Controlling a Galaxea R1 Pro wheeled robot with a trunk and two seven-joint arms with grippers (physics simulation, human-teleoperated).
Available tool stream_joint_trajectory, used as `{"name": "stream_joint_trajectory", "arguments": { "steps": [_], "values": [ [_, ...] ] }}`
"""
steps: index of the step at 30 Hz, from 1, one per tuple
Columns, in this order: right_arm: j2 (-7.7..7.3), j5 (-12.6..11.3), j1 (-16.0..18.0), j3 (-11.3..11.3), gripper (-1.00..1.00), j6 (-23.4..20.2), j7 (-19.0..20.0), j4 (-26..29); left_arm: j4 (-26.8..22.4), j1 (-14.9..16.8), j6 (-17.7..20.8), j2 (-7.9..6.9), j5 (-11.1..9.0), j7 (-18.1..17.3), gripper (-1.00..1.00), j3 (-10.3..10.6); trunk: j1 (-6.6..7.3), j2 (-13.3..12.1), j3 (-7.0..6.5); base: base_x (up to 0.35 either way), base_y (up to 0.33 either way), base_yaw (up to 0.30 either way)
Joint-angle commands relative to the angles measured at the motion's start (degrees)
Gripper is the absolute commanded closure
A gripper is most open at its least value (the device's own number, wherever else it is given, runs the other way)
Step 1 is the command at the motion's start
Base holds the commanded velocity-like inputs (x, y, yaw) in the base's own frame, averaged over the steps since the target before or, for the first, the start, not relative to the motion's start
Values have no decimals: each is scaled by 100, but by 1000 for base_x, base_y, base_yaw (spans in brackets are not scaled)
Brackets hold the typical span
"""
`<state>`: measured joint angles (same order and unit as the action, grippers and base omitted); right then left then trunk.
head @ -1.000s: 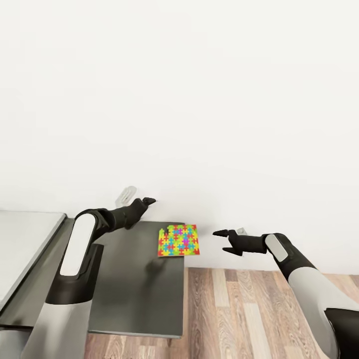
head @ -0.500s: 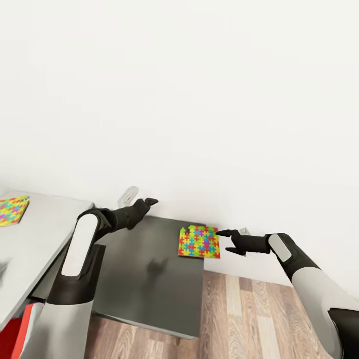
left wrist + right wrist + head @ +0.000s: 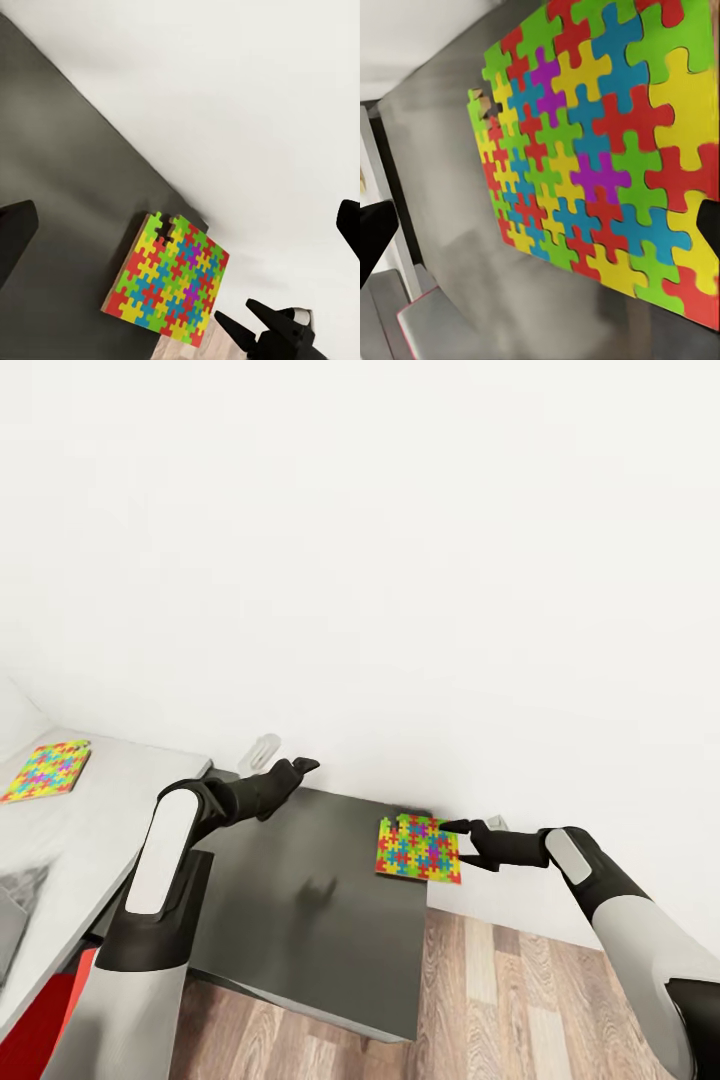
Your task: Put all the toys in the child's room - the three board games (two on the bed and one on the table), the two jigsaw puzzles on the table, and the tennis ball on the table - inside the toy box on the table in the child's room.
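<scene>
One jigsaw puzzle [image 3: 418,848] lies flat at the far right corner of a low dark grey cabinet [image 3: 300,920], against the wall. My right gripper [image 3: 464,844] is open at the puzzle's right edge, and in the right wrist view the puzzle [image 3: 600,165] lies close between the spread fingertips. My left gripper [image 3: 296,768] hangs open above the cabinet's far left, and from there the same puzzle [image 3: 169,281] shows with the right gripper [image 3: 259,334] beside it. A second jigsaw puzzle [image 3: 45,770] rests on the pale table [image 3: 110,810] at the left. The board games, tennis ball, toy box and bed are out of view.
A plain white wall runs right behind the cabinet and table. Wood-plank floor [image 3: 520,1000] lies to the right of the cabinet. Something red [image 3: 40,1030] shows under the table at the lower left. A blurred grey shape [image 3: 15,905] sits on the table's near left.
The camera has swung left, bringing the table and the second puzzle into view. My right gripper has closed the gap to the puzzle on the cabinet. The left arm holds its pose.
</scene>
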<state>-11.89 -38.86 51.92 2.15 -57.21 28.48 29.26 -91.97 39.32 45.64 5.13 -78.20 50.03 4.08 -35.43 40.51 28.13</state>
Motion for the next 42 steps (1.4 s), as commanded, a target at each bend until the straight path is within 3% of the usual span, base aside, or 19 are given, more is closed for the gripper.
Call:
{"name": "stream_joint_trajectory", "arguments": {
  "steps": [1, 10, 16, 27, 42],
  "values": [
    [-18, 44, 3, 23, -100, -26, 41, 4, -5, 5, 6, 1, -51, 60, -100, -1, -1, 6, 7, 0, 0, 32],
    [-184, 39, 9, 50, -100, -25, 39, 14, -5, 5, 6, -2, -54, 63, -100, 8, -1, 6, 7, 0, 0, 16],
    [-318, 43, 6, 228, -100, -14, 32, 17, -5, 5, 6, -2, -54, 64, -100, 12, -1, 6, 7, 0, 0, 5],
    [-371, 45, 3, 453, -100, -3, 21, 18, -5, 5, 6, 2, -53, 67, -100, 16, -1, 6, 7, 0, 0, 1],
    [-348, 45, 2, 508, -100, -1, 17, 18, -5, 10, -1, 8, -61, 77, -100, 22, -1, 6, 10, 0, 0, 0]
  ]
}}
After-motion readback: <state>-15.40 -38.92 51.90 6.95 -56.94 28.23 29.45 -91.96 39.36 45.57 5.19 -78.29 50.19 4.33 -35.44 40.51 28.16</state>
